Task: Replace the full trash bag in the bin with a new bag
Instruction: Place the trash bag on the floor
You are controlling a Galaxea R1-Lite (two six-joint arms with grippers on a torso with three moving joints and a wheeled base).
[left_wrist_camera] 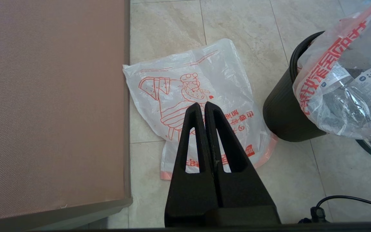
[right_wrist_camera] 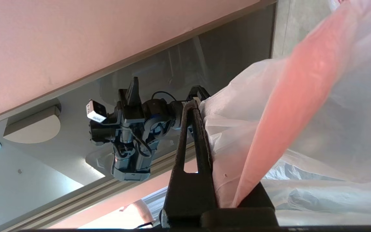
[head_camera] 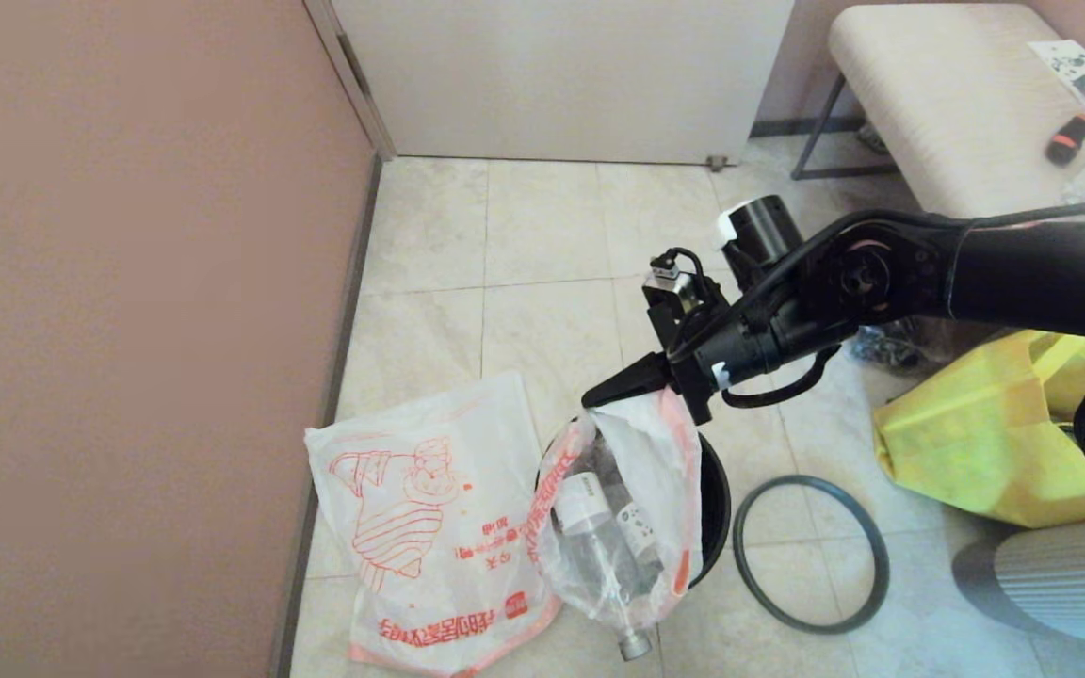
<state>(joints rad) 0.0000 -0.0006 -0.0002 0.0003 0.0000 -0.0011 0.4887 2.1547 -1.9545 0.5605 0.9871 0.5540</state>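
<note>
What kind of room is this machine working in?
Probably a corner of a home or flat: a tiled floor, a closed white door, a cushioned bench, and a small black bin beside a yellow tote.

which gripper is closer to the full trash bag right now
Right. The right gripper is shut on the top of the full trash bag over the bin. The left gripper hangs shut above the new bag, apart.
</note>
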